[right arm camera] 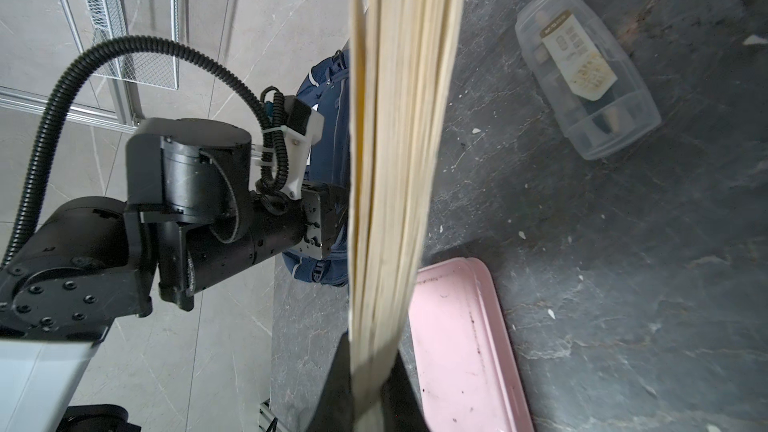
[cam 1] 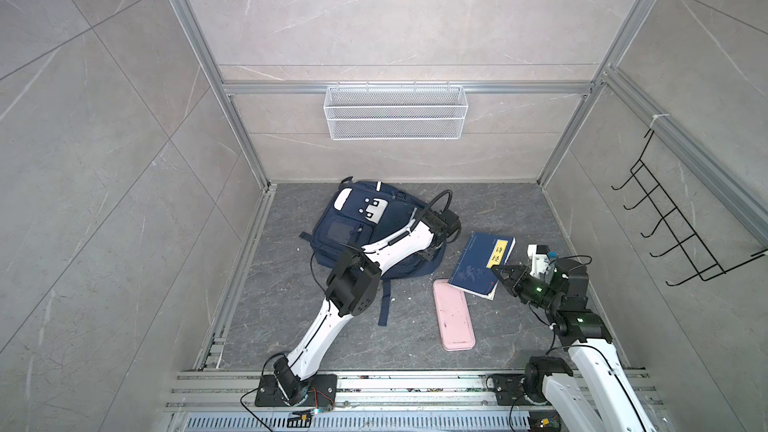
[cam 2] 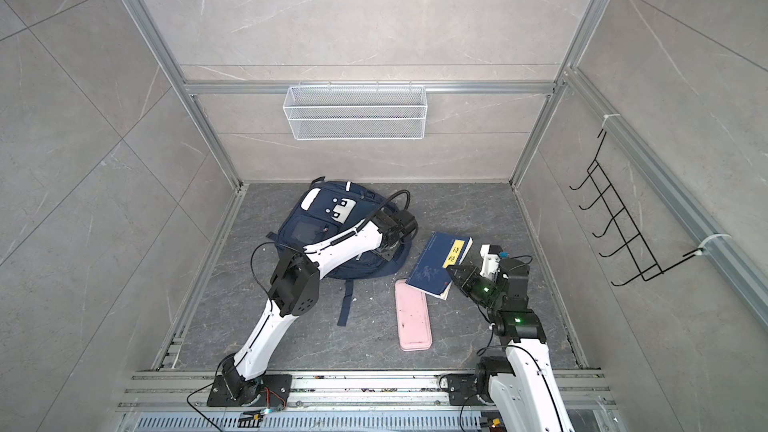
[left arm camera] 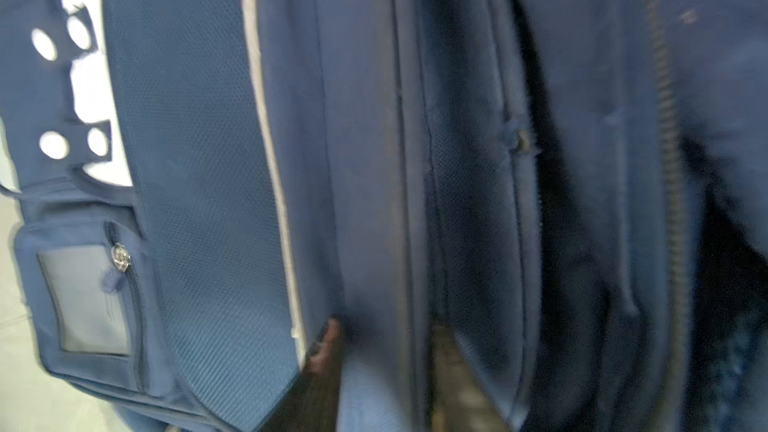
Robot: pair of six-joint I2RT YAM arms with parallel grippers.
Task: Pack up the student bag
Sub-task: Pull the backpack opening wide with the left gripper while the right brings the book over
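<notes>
The student bag (cam 1: 345, 230) (cam 2: 307, 230), navy with white patches, lies flat at the back of the floor. My left gripper (cam 1: 436, 249) reaches over the bag's right side. The left wrist view shows the bag's fabric (left arm camera: 208, 160) up close, and the left gripper (left arm camera: 382, 351) is shut on a fold of it beside a gaping zip opening. My right gripper (cam 1: 498, 270) (right arm camera: 370, 367) is shut on the right edge of a navy book with a yellow label (cam 1: 482, 263) (cam 2: 436, 263). The book's cream page edges (right arm camera: 399, 139) rise from the jaws.
A pink pencil case (cam 1: 454, 315) (right arm camera: 461, 347) lies on the floor partly under the book. A clear plastic box (right arm camera: 586, 72) lies beyond the book. A white wire basket (cam 1: 395, 112) hangs on the back wall and a black hook rack (cam 1: 673, 222) on the right wall.
</notes>
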